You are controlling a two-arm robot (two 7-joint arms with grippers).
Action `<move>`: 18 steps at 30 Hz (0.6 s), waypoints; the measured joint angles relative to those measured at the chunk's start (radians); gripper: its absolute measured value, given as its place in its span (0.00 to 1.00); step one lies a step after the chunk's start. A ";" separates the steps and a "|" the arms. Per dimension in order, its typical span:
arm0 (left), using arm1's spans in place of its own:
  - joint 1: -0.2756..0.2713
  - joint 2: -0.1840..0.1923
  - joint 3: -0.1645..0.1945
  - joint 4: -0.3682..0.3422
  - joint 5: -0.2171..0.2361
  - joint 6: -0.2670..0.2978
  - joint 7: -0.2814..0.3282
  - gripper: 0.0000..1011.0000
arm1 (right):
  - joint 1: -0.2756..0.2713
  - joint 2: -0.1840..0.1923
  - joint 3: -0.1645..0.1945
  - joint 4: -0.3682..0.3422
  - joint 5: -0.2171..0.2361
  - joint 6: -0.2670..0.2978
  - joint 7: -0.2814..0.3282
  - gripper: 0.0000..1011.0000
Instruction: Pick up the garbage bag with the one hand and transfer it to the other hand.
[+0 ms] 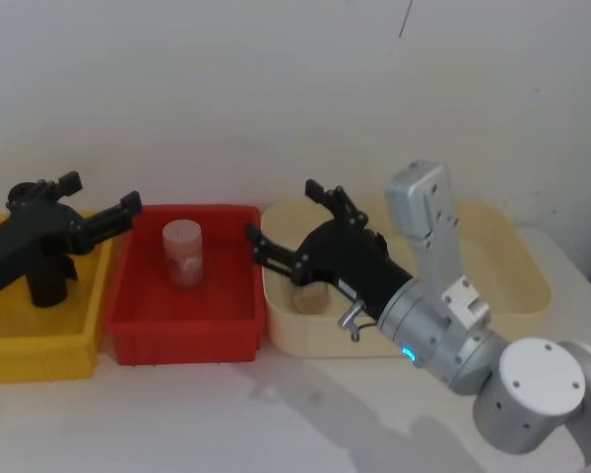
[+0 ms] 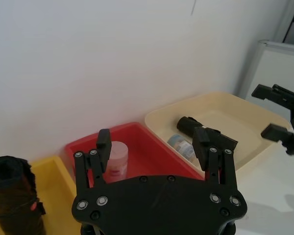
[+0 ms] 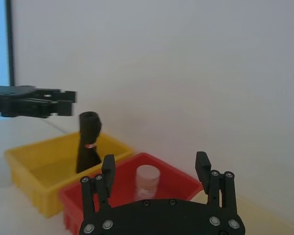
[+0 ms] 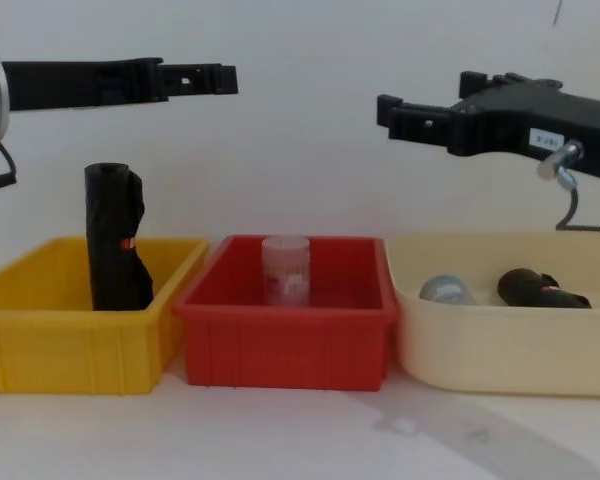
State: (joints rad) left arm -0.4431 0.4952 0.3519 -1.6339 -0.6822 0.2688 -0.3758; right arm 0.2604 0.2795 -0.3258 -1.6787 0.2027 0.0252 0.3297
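Plain white wall behind a pale surface [image 4: 300, 440]. Upright in the left yellow bin [image 4: 70, 345]: garbage bag [image 4: 113, 240], probably light, soft, slippery; best pinched mid-roll. Left tool [image 2: 155, 142] above it, spread; right tool [image 3: 155, 164] likewise spread, well right.

three bins stand in a row on the white table [image 4: 280, 430] before me, side by side against the white wall [image 4: 300, 150]. on my left is the yellow bin [image 4: 80, 345]. a black crinkly roll [image 4: 113, 240] with a small orange-red mark stands upright in it, rising well above the rim. the red bin [image 4: 285, 345] is in the middle and holds a pale pink translucent jar [image 4: 285, 270], upright near its back wall. on my right is the cream bin [image 4: 500, 350], wider than the others. a bluish-grey can [image 4: 445, 291] lies on its side in it, toward the end nearest the red bin.
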 joint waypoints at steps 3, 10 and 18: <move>-0.002 -0.001 0.007 0.006 -0.002 -0.006 -0.011 0.99 | -0.013 0.006 -0.010 -0.008 -0.002 -0.017 0.010 0.99; -0.005 -0.002 0.017 0.016 -0.004 -0.014 -0.028 0.99 | -0.030 0.015 -0.025 -0.020 -0.004 -0.042 0.024 0.99; -0.007 -0.002 0.024 0.022 -0.006 -0.018 -0.039 0.99 | -0.043 0.021 -0.034 -0.029 -0.005 -0.059 0.034 0.99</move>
State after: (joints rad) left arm -0.4501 0.4930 0.3755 -1.6119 -0.6882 0.2506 -0.4143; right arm 0.2176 0.3008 -0.3600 -1.7076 0.1975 -0.0337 0.3637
